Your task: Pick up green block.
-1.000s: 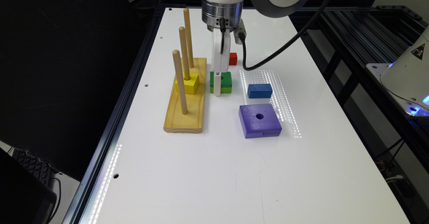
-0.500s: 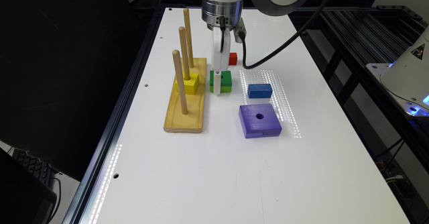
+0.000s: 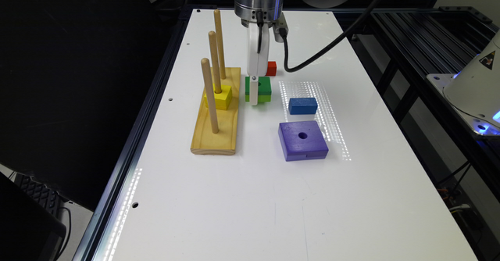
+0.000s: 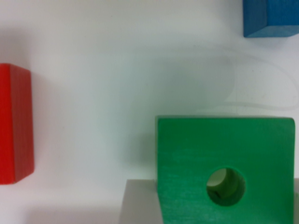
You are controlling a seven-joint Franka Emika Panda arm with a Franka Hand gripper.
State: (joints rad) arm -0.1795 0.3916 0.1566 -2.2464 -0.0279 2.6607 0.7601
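Exterior view: gripper [image 3: 254,97] stays low at the green block [image 3: 262,86], slightly higher than a second ago. Block just lifted. The fingers are closed on the block.

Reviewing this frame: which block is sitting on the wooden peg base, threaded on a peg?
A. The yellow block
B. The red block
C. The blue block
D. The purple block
A. The yellow block sits on the wooden peg base with the middle peg through it, while the purple block, blue block and red block all lie on the white table.
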